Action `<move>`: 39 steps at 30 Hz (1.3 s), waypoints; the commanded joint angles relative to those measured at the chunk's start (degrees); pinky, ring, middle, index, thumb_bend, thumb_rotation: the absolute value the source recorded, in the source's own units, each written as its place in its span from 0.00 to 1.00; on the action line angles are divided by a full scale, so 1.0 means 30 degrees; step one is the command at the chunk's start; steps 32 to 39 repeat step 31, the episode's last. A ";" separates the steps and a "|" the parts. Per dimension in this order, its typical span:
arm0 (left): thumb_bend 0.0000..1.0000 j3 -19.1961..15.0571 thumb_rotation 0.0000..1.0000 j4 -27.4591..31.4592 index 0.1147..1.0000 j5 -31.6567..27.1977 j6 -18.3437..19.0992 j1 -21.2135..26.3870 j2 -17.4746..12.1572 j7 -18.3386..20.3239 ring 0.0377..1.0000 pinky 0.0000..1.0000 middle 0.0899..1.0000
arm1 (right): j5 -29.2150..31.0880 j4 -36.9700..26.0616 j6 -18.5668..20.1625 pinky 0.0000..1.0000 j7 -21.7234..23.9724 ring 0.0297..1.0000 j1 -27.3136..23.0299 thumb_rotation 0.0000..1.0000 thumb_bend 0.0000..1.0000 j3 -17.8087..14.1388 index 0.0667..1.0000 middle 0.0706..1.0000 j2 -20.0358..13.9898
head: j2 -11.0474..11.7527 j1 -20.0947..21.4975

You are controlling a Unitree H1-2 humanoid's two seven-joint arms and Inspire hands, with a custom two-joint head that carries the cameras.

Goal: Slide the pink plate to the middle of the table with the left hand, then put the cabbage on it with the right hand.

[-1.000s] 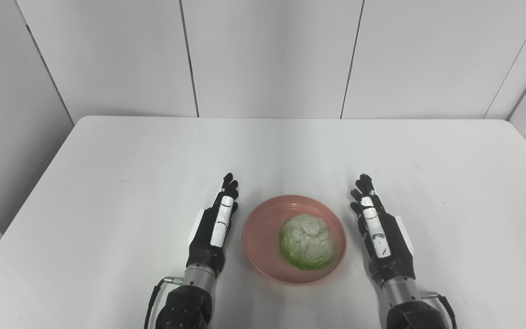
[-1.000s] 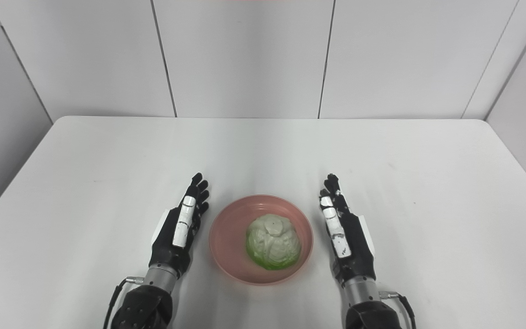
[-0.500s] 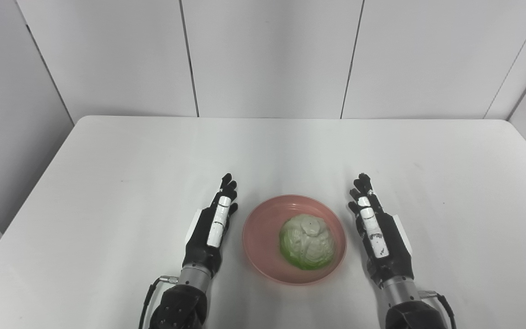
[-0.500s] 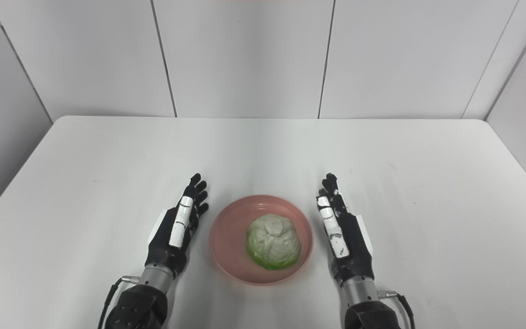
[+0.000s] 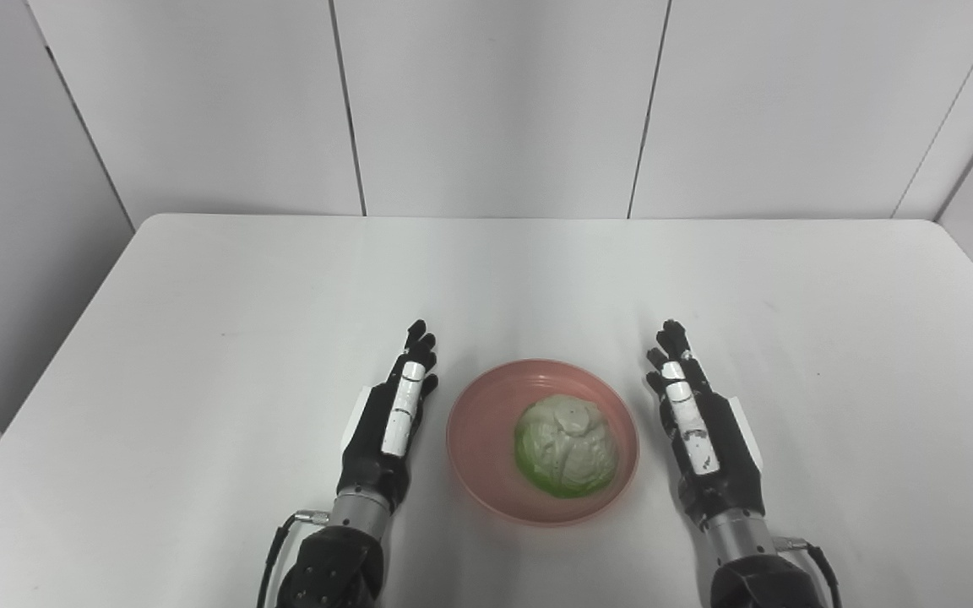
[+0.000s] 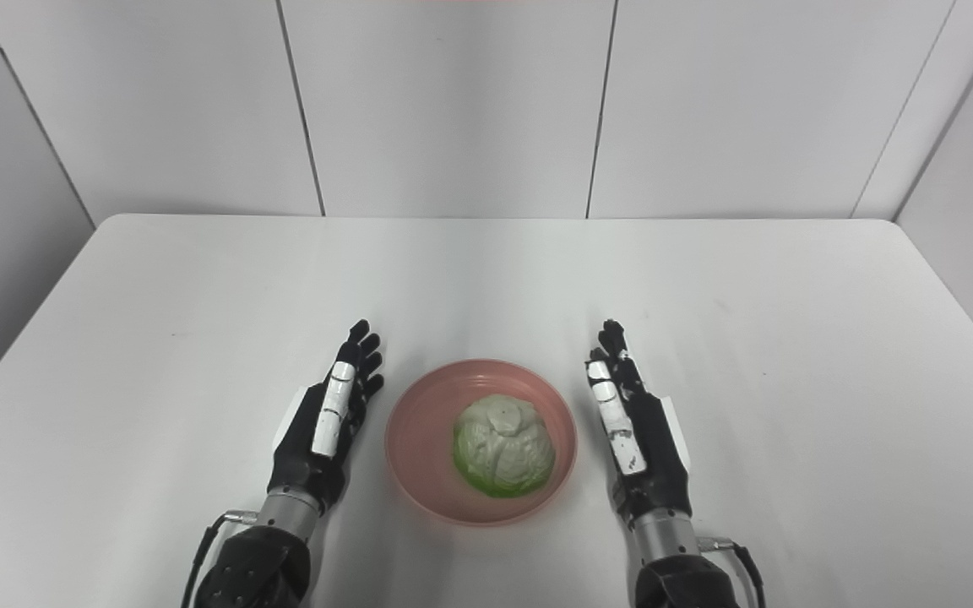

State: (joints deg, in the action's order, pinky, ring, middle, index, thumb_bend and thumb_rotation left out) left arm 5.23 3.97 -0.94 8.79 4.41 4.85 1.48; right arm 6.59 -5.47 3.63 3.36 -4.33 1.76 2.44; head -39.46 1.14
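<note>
Since a second ago the left hand [image 5: 389, 422] is sitting slightly farther left of the pink plate [image 5: 486, 422]; the cabbage [image 5: 567, 446] is lying in it unchanged, near the table's [image 5: 199, 338] front middle. Both hands, the right hand [image 5: 702, 435] included, are resting edge-up, fingers outstretched, empty, flanking the plate without touching.

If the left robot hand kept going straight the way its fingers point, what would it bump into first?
Probably nothing. The left robot hand points toward the back of the table, past the plate beside it. Only bare tabletop lies ahead, then the wall.
</note>
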 commanded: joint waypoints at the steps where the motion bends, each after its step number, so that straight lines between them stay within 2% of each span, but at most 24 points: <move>1: 0.74 0.0025 1.00 0.0025 1.00 0.0132 -0.0638 0.0600 0.0032 -0.0001 1.00 1.00 1.00 | 0.0066 -0.0513 -0.0445 1.00 0.0290 0.99 -0.0584 0.84 0.72 0.0127 0.99 1.00 -0.0065 | -0.0024 -0.0028; 11: 0.76 0.0068 1.00 0.0200 1.00 0.0049 -0.0864 0.0455 0.0168 -0.0033 1.00 1.00 1.00 | 0.0017 -0.0469 -0.0536 1.00 0.0175 0.99 -0.0566 0.82 0.72 0.0087 0.98 0.99 0.0042 | 0.0020 -0.0008; 16: 0.72 0.0285 1.00 -0.0189 1.00 0.0362 -0.2896 0.0256 0.0211 -0.0089 1.00 1.00 1.00 | -0.0029 -0.0587 -0.0444 1.00 0.0180 0.99 -0.0529 0.82 0.71 0.0126 0.99 1.00 0.0032 | 0.0031 -0.0039; 30: 0.74 0.0336 0.96 -0.0234 1.00 0.0896 -0.4426 -0.0157 0.0387 -0.0446 1.00 1.00 1.00 | -0.0274 -0.0928 -0.0476 1.00 0.0019 0.99 -0.0280 0.80 0.70 0.0272 0.99 1.00 0.0214 | 0.0242 0.0082; 39: 0.74 0.0331 0.96 -0.0272 1.00 0.0900 -0.4426 -0.0149 0.0364 -0.0435 1.00 1.00 1.00 | -0.0271 -0.0950 -0.0446 1.00 0.0026 0.99 -0.0272 0.80 0.70 0.0282 0.99 1.00 0.0209 | 0.0232 0.0091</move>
